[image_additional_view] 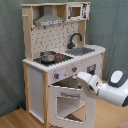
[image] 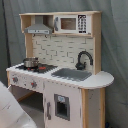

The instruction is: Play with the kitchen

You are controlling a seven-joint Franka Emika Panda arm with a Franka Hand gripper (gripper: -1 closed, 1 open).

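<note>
The white and light-wood toy kitchen point(image: 65, 50) point(image_additional_view: 55, 50) stands upright in both exterior views. It has a grey hood point(image: 39, 27), a black faucet point(image: 82, 59) over the sink point(image: 72, 74), and a small pot point(image: 31, 62) point(image_additional_view: 48, 56) on the stove. In the second exterior view the windowed oven door point(image_additional_view: 67, 102) hangs tilted outward, partly open. My gripper point(image_additional_view: 79, 76) reaches in from the second exterior view's right. It sits at the door's top edge, just below the knobs point(image_additional_view: 56, 76). My white arm point(image: 12, 107) fills the first exterior view's lower left.
A toy microwave point(image: 70, 23) sits in the upper shelf. A lower cabinet door point(image: 61, 106) beside the oven is closed. Grey curtain point(image_additional_view: 112, 30) hangs behind the kitchen, and wooden floor point(image_additional_view: 15, 117) lies in front.
</note>
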